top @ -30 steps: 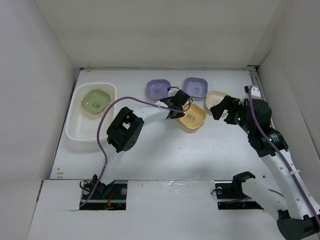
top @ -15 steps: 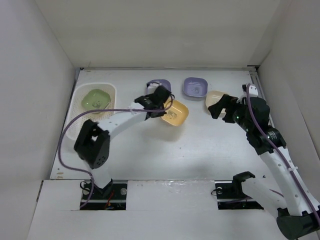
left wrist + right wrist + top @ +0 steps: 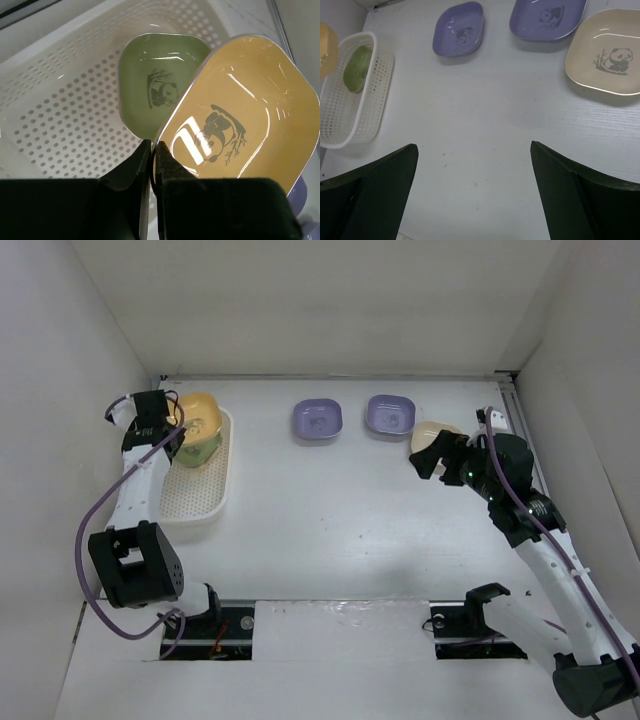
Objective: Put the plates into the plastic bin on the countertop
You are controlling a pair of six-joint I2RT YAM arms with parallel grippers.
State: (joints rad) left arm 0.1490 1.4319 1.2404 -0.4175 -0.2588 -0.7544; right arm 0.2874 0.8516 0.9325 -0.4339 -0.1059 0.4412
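Observation:
My left gripper (image 3: 172, 428) (image 3: 152, 150) is shut on the rim of an orange-yellow plate (image 3: 199, 418) (image 3: 240, 110), held tilted above the far end of the plastic bin (image 3: 214, 502) (image 3: 50, 125). A green plate (image 3: 198, 450) (image 3: 155, 85) lies in the bin under it. Two lavender plates (image 3: 317, 420) (image 3: 389, 414) and a cream plate (image 3: 428, 432) sit on the countertop (image 3: 330, 510). My right gripper (image 3: 436, 455) (image 3: 472, 150) is open and empty, above the countertop beside the cream plate (image 3: 607, 52). No other plates are in view.
White walls close in the countertop on the left, back and right. The right wrist view shows the lavender plates (image 3: 458, 29) (image 3: 547, 17) and the bin (image 3: 350, 100) far left with the green plate (image 3: 356, 69).
My left arm has swung left from the middle of the countertop, carrying the orange-yellow plate to above the bin's far end. My right gripper has shifted slightly left.

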